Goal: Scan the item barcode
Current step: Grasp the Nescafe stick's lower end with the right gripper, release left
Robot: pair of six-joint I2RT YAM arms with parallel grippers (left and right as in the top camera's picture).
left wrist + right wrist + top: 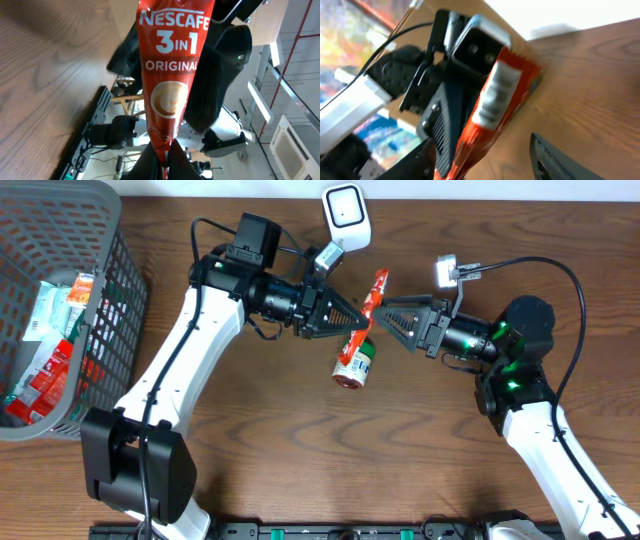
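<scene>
Nescafe sachet (372, 298) was found held off the table, near the scanner (343, 215) and on the side of it towards my arm bases. My left gripper (358, 323) was clamped fully on the sachet near its middle, so the strip stood clear for presentation. My right gripper (385, 312) stood part open astride the strip, with no finger seen pressing it; I judged this a readying for a second hold or a handover, to turn the barcode face towards the scanner. A blurred barcode showed in the right wrist view. A green-lidded jar (353, 363) lay on the table, farther from the scanner than the sachet. The basket (110, 270) sat well apart from the scanner, to its left.
</scene>
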